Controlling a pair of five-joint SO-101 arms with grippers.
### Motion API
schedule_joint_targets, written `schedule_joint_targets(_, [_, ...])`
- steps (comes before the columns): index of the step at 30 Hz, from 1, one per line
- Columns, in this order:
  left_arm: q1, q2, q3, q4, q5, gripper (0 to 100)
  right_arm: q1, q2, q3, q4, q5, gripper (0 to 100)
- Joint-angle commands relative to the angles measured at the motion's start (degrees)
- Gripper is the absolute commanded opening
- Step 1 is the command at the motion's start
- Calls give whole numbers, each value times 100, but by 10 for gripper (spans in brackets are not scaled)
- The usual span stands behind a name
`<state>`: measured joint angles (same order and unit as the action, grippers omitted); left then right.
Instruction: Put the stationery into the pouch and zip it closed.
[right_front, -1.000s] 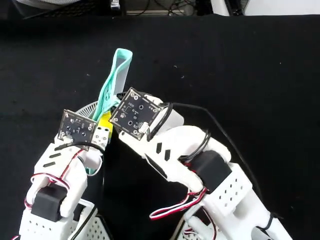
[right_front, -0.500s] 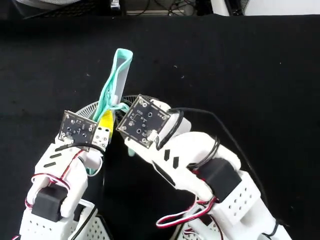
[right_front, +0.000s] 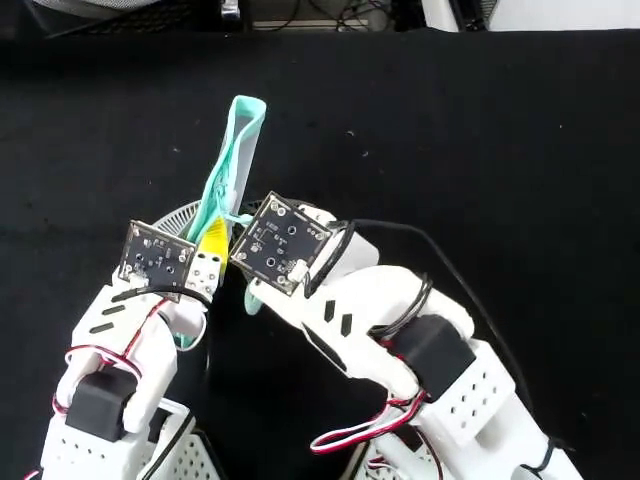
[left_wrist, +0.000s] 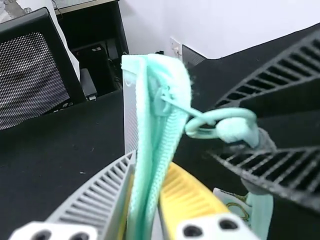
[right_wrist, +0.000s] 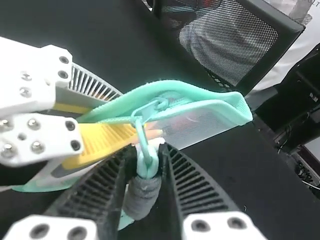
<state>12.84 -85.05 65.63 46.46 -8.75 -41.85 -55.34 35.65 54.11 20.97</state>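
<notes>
**Grippers.** The left gripper (left_wrist: 148, 162) is nearest the arm bases. Its grey and yellow jaws are clamped on the near part of the pouch (left_wrist: 150, 125), one on each face. The right gripper (right_wrist: 148, 150) is just beside the pouch on the right arm's side. Its black ribbed jaws are closed on the mint pull cord (right_wrist: 145, 162), with the cord's grey-wrapped end between them.

**High view.** The pouch stands on edge over the black table (right_front: 480, 150) with its zip edge up. Its long axis runs away from the arms and leans slightly right, and its far end is well clear of both grippers. The right wrist camera board covers most of the right jaws and part of the cord.

**Left wrist view.** The cord loops from the slider (left_wrist: 162, 95) across to the right gripper's jaws. On the near side of the slider the zip teeth lie together.

**Right wrist view.** The pouch has a clear mesh side panel with a reddish-orange shape behind it, close to the slider. Which item of stationery this is cannot be made out.

**Not determined.**
- Whether the zip is shut from the slider to the pouch's far end.
- Whether the pouch's lower edge touches the table.
- The pouch's near end, which is cut off behind the left gripper.

**Beyond the pouch.** A mesh-backed chair (right_wrist: 235, 35) stands past its far end.
</notes>
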Motion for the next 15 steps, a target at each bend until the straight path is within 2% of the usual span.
schedule_joint_targets(1, [40,44,31,-26,26,30,-62,-119,-242,-141,-44,82])
schedule_joint_targets(8, [40,26,31,0,26,30,-62,-84,-251,-519,-44,77])
schedule_joint_targets(12, [40,18,31,0,26,30,-62,-119,-268,-510,-26,9])
schedule_joint_targets(15, [40,18,31,0,26,30,-35,-119,-233,-492,-18,11])
